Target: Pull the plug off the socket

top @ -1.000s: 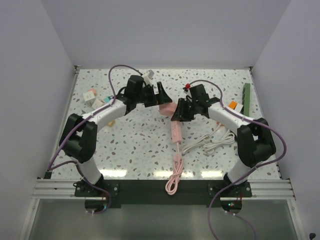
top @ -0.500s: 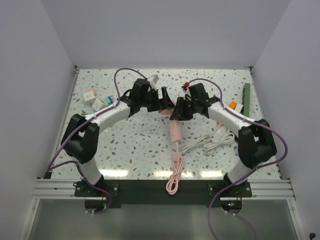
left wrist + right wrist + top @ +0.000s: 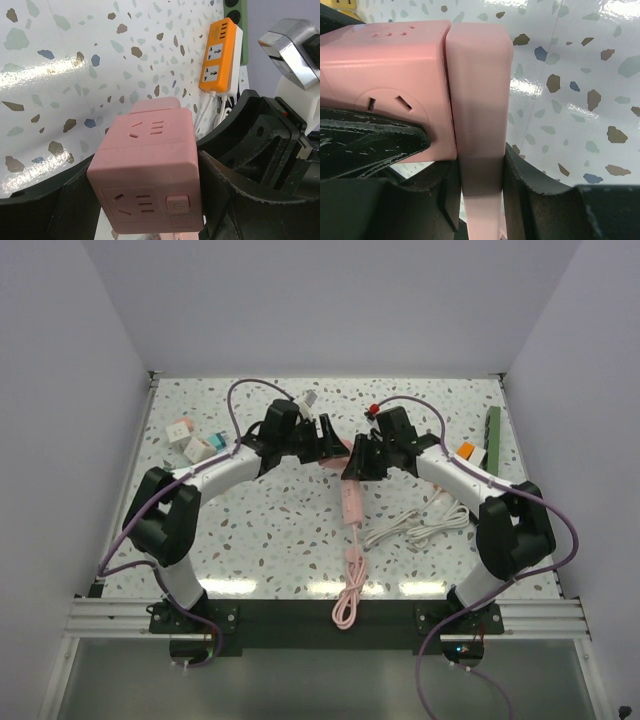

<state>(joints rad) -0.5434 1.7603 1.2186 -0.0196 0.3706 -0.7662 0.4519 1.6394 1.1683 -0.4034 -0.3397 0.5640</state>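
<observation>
A pink cube plug [image 3: 150, 165] with outlets on its faces sits plugged against the upper end of a flat pink socket strip [image 3: 479, 90]. The strip [image 3: 352, 502] runs toward the near edge, and its pink cord [image 3: 348, 600] is coiled there. My left gripper [image 3: 150, 197] has a black finger pressed on each side of the cube [image 3: 335, 453]. From the other side, my right gripper [image 3: 480, 185] is shut on the strip just below the cube [image 3: 395, 75]. The two grippers [image 3: 327, 438] [image 3: 356, 462] meet at mid-table.
An orange power strip [image 3: 465, 451] [image 3: 220, 57] and a green one [image 3: 492, 435] lie at the right edge. White cables [image 3: 415, 525] lie beside the pink strip. Small coloured cubes [image 3: 190, 437] sit at the left.
My left gripper moved right up to the cube, and its jaws closed in from wide open onto the cube's sides. The right gripper kept its hold on the strip.
</observation>
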